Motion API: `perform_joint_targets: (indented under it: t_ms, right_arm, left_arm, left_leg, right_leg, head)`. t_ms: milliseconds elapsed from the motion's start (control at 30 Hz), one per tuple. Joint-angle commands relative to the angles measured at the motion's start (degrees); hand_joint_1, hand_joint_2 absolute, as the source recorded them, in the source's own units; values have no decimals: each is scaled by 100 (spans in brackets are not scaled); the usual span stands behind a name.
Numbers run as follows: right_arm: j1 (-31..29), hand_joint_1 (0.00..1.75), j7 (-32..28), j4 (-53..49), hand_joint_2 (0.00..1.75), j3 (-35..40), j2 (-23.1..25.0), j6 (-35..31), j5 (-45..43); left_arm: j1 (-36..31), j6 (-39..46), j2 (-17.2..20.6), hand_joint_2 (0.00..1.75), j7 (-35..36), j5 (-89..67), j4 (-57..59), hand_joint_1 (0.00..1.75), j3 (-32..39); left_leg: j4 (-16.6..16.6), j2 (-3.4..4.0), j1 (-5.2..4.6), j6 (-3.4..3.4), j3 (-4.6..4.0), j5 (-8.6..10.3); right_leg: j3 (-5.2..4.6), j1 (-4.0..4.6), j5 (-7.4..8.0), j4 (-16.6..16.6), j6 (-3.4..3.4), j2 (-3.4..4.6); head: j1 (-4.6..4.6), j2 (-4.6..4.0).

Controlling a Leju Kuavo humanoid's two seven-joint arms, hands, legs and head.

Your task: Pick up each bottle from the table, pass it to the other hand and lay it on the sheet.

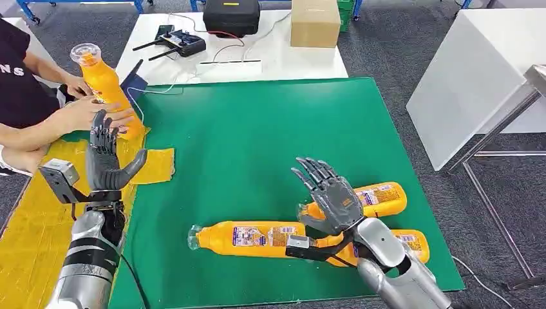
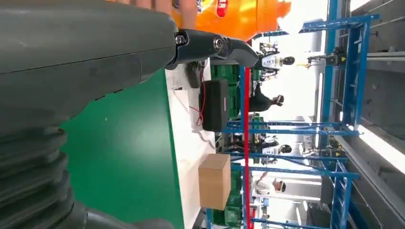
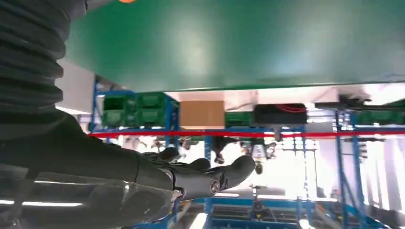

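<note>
Three orange bottles lie on the green table mat: one (image 1: 248, 237) at the front middle, one (image 1: 381, 199) to the right, one (image 1: 412, 244) partly behind my right arm. My right hand (image 1: 328, 193) hovers open above them, fingers spread, holding nothing. A fourth orange bottle (image 1: 111, 89) is tilted over the yellow sheet (image 1: 38, 225) at the left, held by a person's hands (image 1: 87, 112). My left hand (image 1: 106, 153) stands open just below that bottle, fingers up and apart. The left wrist view shows my left hand (image 2: 215, 47) against the orange bottle (image 2: 239, 14).
A white table (image 1: 270, 51) behind the mat carries a black case (image 1: 232, 16), a cardboard box (image 1: 315, 22) and a remote controller (image 1: 177, 42). A white cabinet (image 1: 476, 71) and a metal frame (image 1: 489, 148) stand at the right. A person sits at the far left.
</note>
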Motion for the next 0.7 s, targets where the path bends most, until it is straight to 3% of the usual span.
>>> perform_joint_targets:
  t_ms: [33,433,700]
  right_arm:
    - [-717,0,-182,1232,175,207,615,149,18]
    - [-1666,0,-874,2004,175,1197,1534,587,-523]
    - [-1828,0,-1183,2213,175,1960,1634,973,-1364]
  left_arm:
    - [-301,-50,-11,175,38,72,366,0,25]
    - [-715,-54,-53,175,34,71,918,0,-49]
    - [-989,-12,-64,175,-38,42,1291,0,-31]
  left_leg:
    - [0,19,10,-6,18,-8]
    - [4,26,8,-9,13,-6]
    - [-2,5,5,-4,12,0]
  right_leg:
    - [17,10,2,-7,-3,14]
    - [7,8,0,3,-6,17]
    - [10,5,-2,-1,-2,1]
  head:
    - [2,0]
    - [2,0]
    - [0,0]
